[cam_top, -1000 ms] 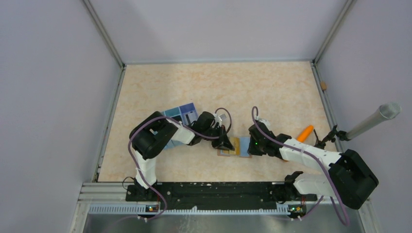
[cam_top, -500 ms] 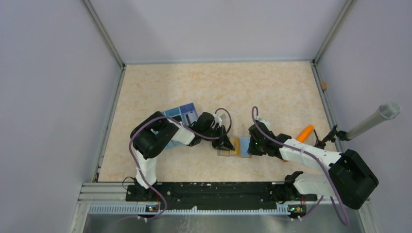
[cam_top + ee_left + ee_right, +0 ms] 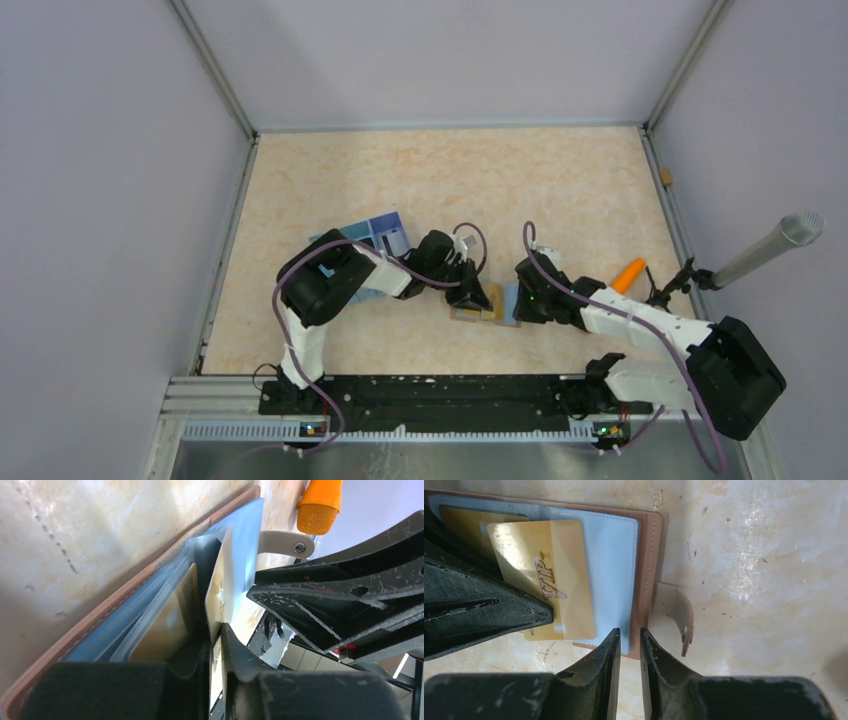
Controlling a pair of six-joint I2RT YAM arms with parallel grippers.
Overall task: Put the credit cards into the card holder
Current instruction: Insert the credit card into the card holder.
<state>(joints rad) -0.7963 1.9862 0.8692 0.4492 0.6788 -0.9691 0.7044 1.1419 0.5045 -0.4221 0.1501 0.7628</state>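
Gold cards, count two. VIP card (image 3: pixel 544 575) is pinched edge-on in left gripper (image 3: pixel 215 630), over the open card holder (image 3: pixel 650 555), mid-desk (image 3: pixel 420 180) toward the near edge. Second gold card (image 3: pixel 464 520) is half hidden in a pocket. Right gripper (image 3: pixel 629 636) is narrow at the holder's edge; can't tell whether it grips.

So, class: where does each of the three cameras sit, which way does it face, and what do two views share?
Top: high behind the bases, looking down at the table; both arms show, left gripper and right gripper both at the wallet.
Left wrist: low, looking along the wallet; own fingers pinch the gold card.
Right wrist: looking down on the wallet; own fingers below.
Both wrist views share that card.
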